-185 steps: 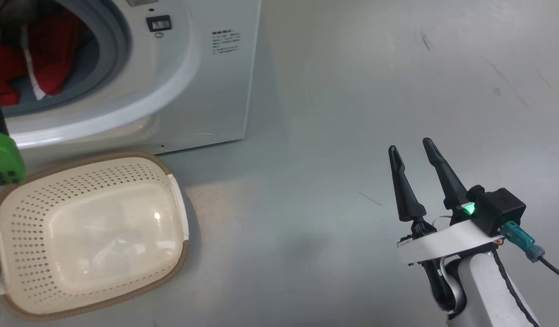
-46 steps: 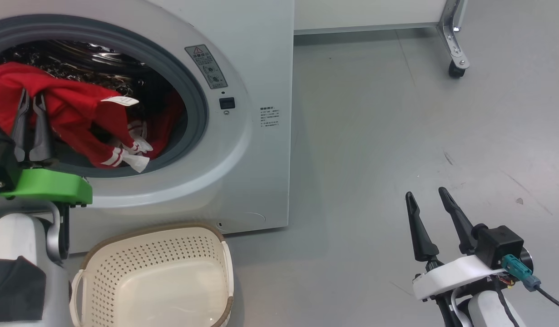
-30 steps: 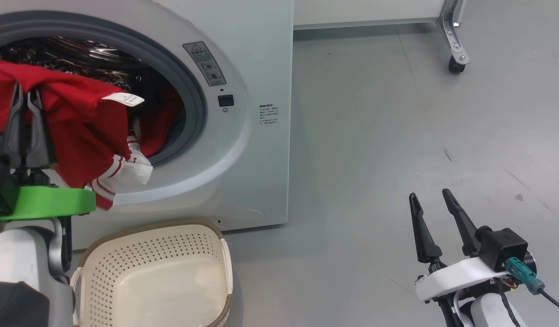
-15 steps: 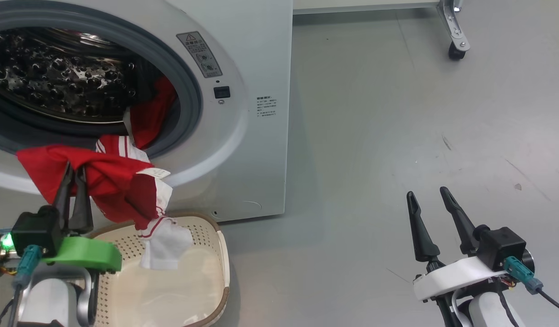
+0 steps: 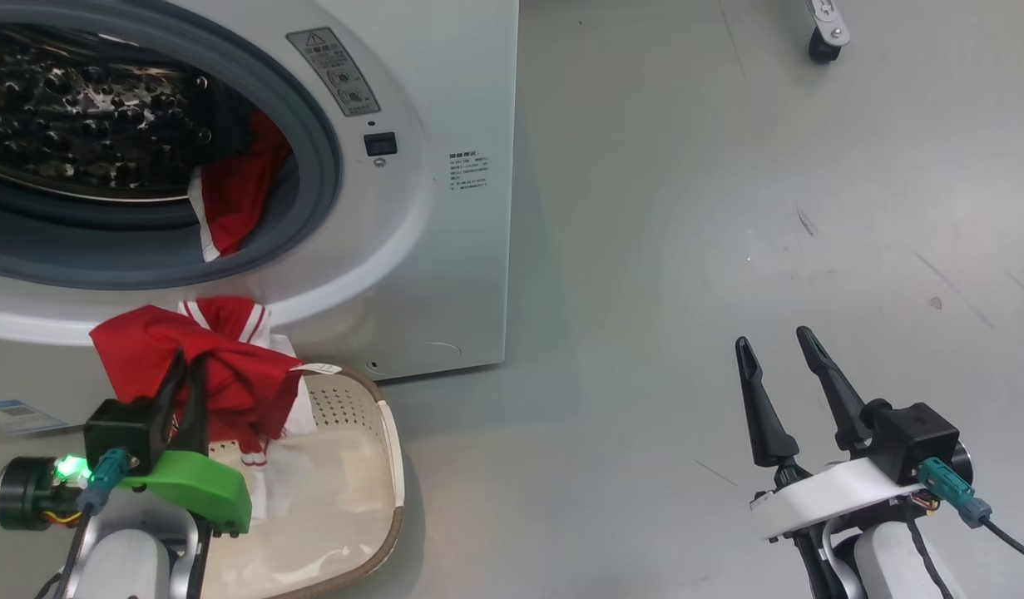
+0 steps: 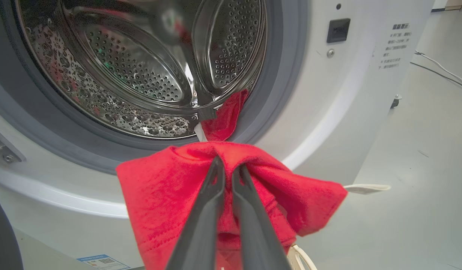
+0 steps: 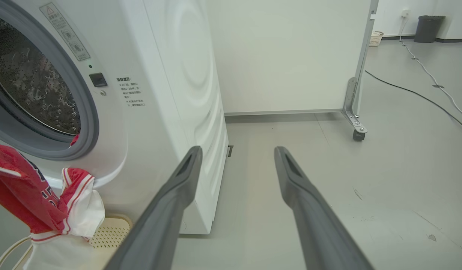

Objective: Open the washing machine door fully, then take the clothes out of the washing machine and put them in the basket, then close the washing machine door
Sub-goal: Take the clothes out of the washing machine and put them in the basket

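Two red garments: one above the basket [image 5: 391,466], one in the porthole.
A caster wheel [image 5: 821,50] stands well off. The second garment [image 5: 237,191] hangs over the washing machine [image 5: 445,249] gasket. The left gripper [image 5: 187,370] pinches the held garment [image 5: 229,378] (white trim perhaps touching the basket); the right gripper [image 5: 774,339] rests low, fingers spread.

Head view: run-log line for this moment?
left end effector: shut on red white-trimmed garment above cream perforated plastic basket | right end effector: open, empty | second red garment: at steel drum's edge
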Controlling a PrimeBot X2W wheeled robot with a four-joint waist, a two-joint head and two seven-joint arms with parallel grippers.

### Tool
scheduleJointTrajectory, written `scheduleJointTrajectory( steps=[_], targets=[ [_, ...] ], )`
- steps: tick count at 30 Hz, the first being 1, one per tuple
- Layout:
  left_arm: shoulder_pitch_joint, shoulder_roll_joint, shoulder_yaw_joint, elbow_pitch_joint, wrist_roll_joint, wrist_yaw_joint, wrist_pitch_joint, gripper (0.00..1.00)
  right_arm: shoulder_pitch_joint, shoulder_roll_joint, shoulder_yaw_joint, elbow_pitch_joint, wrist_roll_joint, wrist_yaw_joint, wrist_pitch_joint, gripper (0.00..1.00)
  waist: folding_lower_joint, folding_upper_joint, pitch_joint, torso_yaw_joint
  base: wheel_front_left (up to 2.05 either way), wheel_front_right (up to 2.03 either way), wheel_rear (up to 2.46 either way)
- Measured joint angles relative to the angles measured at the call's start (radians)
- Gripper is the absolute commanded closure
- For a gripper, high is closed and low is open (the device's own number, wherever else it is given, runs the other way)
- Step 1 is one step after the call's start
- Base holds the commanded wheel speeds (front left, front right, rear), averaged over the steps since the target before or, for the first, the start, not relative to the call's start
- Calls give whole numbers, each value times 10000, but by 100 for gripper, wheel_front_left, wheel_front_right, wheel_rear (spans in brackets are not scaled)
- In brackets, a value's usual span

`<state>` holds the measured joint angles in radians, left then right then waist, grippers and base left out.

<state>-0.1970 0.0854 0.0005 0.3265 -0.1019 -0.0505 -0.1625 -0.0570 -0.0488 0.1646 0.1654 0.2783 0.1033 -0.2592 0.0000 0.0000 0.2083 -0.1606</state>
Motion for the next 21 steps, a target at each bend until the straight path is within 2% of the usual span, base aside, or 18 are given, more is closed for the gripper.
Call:
scheduleJointTrajectory(
  steps=[11, 21],
  targets=[
    [-101, 52, -251, 742, 247, -86, 502, 100, -394, 8, 165, -127, -96, 10, 0, 0, 0, 0, 773, -235, 0, 0, 0],
    [-814, 278, -291, 1342, 332, -134, 780, 100, -755, 15, 295, -205, -96, 12, 0, 0, 0, 0, 1577, -583, 0, 0, 0]
  ],
)
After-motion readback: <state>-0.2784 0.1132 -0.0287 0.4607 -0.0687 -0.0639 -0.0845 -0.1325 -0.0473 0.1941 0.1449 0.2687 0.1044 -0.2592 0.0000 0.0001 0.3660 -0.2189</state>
